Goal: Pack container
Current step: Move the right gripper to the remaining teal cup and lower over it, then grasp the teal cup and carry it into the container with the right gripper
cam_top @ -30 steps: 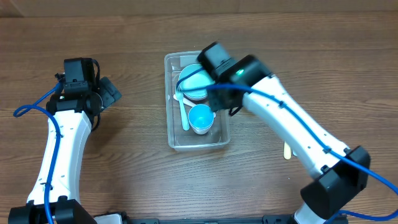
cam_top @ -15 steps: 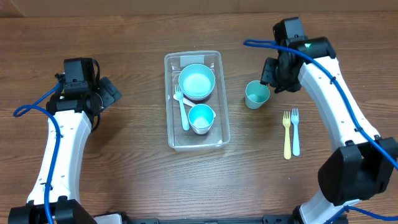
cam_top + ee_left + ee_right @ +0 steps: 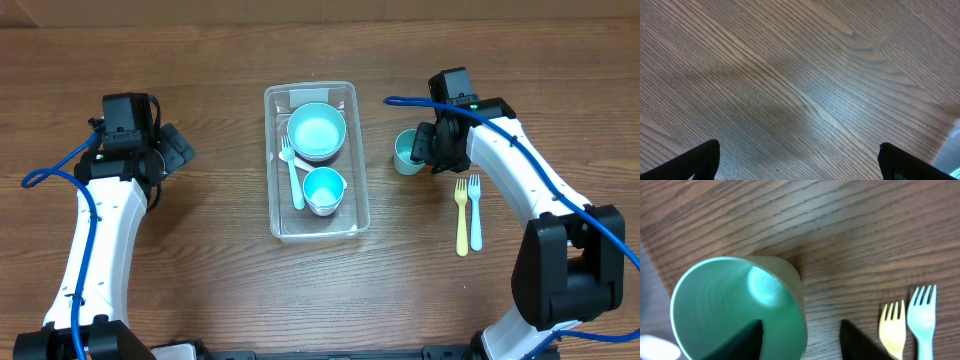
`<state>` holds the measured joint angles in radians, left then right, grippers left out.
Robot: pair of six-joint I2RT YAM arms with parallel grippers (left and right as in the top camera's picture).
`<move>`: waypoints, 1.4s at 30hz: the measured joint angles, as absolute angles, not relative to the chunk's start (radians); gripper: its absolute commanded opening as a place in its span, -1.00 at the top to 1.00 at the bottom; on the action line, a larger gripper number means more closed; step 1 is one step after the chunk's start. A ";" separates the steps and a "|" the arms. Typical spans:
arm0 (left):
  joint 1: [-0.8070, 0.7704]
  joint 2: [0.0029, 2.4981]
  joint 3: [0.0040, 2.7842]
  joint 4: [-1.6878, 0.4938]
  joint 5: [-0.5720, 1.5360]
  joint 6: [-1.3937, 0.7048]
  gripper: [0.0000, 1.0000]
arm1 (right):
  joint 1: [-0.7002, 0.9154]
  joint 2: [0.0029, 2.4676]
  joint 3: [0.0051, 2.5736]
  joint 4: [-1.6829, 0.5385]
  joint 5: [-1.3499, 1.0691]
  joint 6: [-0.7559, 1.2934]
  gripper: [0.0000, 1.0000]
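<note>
A second ago the right gripper hung over the container, hiding the edge of the blue bowl in it. It has since swung out to the right, so the whole bowl is in plain sight. In the last half second it closed in on the green cup, and its spread fingers now straddle the cup's wall, one inside, one outside.

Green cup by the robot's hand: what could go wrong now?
The right gripper straddles just one wall of the green cup, so it might tip or slip when lifted. The container already holds a blue bowl and a small cup, so it could land crooked.
</note>
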<state>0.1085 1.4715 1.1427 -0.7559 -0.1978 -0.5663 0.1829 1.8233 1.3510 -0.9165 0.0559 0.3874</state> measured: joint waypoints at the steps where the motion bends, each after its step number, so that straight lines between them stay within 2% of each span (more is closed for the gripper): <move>1: 0.109 1.472 1.143 -0.756 -0.198 -0.566 -1.00 | 0.183 1.823 1.351 -0.915 0.055 0.386 0.60; 5: 0.109 1.472 1.143 -0.756 -0.198 -0.566 -1.00 | 0.183 1.823 1.350 -0.916 0.040 0.388 0.68; 8: 0.109 1.472 1.143 -0.756 -0.198 -0.566 -1.00 | 0.183 1.823 1.349 -0.922 0.029 0.387 0.92; 19: 0.109 1.472 1.143 -0.756 -0.198 -0.566 -1.00 | 0.183 1.823 1.370 -0.981 0.027 0.379 0.93; 24: 0.109 1.472 1.143 -0.756 -0.198 -0.566 -1.00 | 0.183 1.790 1.530 -1.123 0.045 0.349 0.92; 28: 0.109 1.472 1.143 -0.756 -0.198 -0.566 -1.00 | 0.201 1.667 1.647 -1.206 0.060 0.311 0.92; 32: 0.109 1.472 1.143 -0.756 -0.198 -0.566 -1.00 | 0.292 1.575 1.677 -1.276 0.060 0.277 0.92; 42: 0.109 1.472 1.143 -0.756 -0.198 -0.566 -1.00 | 0.532 1.583 1.677 -1.283 0.059 0.241 0.92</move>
<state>0.1085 1.4715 1.1427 -0.7559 -0.1978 -0.5663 0.5323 1.5829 1.6772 -1.2831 0.0593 0.2413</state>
